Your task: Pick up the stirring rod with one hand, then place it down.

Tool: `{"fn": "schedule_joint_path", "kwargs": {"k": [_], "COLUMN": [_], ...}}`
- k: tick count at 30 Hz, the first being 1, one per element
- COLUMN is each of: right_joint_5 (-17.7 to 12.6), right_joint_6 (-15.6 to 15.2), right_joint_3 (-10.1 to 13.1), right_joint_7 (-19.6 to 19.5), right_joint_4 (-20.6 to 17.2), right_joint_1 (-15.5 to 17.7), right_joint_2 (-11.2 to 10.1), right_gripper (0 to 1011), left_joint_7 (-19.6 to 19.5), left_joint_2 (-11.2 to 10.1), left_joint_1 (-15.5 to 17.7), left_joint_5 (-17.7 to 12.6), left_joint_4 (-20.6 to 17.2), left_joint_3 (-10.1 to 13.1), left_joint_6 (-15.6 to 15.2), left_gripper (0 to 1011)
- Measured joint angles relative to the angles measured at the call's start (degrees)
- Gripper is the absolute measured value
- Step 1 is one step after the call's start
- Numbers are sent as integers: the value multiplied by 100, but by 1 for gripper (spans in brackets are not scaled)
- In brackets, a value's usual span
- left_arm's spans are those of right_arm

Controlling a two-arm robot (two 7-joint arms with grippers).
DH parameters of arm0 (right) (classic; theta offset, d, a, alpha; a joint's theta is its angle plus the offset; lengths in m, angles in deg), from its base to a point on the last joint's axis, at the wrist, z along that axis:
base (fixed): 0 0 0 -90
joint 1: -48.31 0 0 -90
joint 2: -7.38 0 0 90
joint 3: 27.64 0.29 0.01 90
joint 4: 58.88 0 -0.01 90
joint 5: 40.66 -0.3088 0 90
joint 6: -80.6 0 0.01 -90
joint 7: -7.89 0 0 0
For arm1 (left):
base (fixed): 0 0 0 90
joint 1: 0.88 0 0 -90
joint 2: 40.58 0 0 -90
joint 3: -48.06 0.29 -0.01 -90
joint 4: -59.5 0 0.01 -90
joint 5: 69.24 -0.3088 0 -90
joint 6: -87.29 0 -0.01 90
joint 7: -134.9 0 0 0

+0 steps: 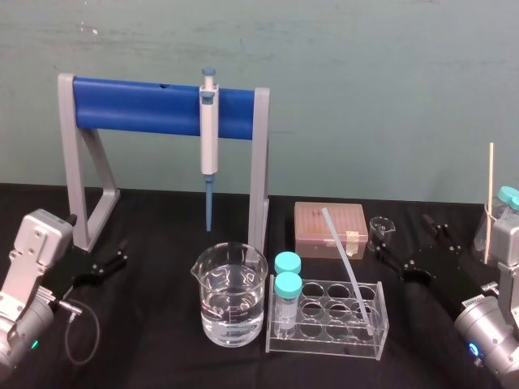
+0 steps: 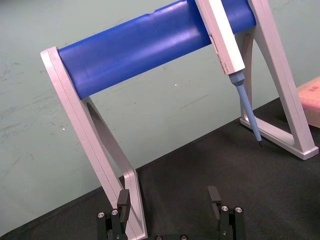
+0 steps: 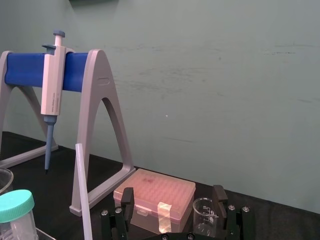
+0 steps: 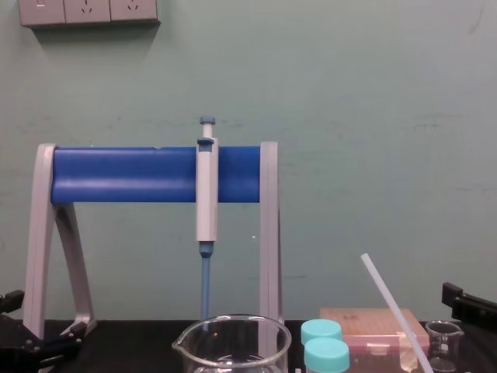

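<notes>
The stirring rod (image 1: 349, 271) is a whitish translucent stick leaning in the clear tube rack (image 1: 381, 320), its top tilted toward the pink box. It also rises in the right wrist view as a pale rod (image 3: 82, 190) and slants up in the chest view (image 4: 392, 307). My right gripper (image 1: 401, 235) hovers low over the table to the right of the rack, apart from the rod. In the right wrist view it (image 3: 172, 197) stands open with nothing between its fingers. My left gripper (image 1: 109, 259) rests open at the far left by the stand's leg (image 2: 132, 200).
A grey-white pipette (image 1: 209, 130) hangs on the blue-barred stand (image 1: 146, 109) at the back. A large beaker of water (image 1: 231, 296) stands left of the rack, which holds two teal-capped tubes (image 1: 286, 292). Behind are a pink tip box (image 1: 328, 229) and a small beaker (image 1: 379, 231).
</notes>
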Motion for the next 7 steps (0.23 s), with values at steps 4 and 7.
{"fn": "schedule_joint_path", "kwargs": {"k": [4,7], "right_joint_5": [-3,-5], "right_joint_6": [3,5], "right_joint_3": [0,0], "right_joint_7": [0,0], "right_joint_4": [-1,0], "right_joint_1": [0,0], "right_joint_2": [0,0], "right_gripper": [1003,1003], "left_joint_7": [0,0], "left_joint_2": [0,0], "left_joint_1": [0,0], "left_joint_5": [0,0], "left_joint_4": [0,0], "left_joint_3": [0,0], "left_joint_6": [0,0], "left_gripper": [1001,1000]}}
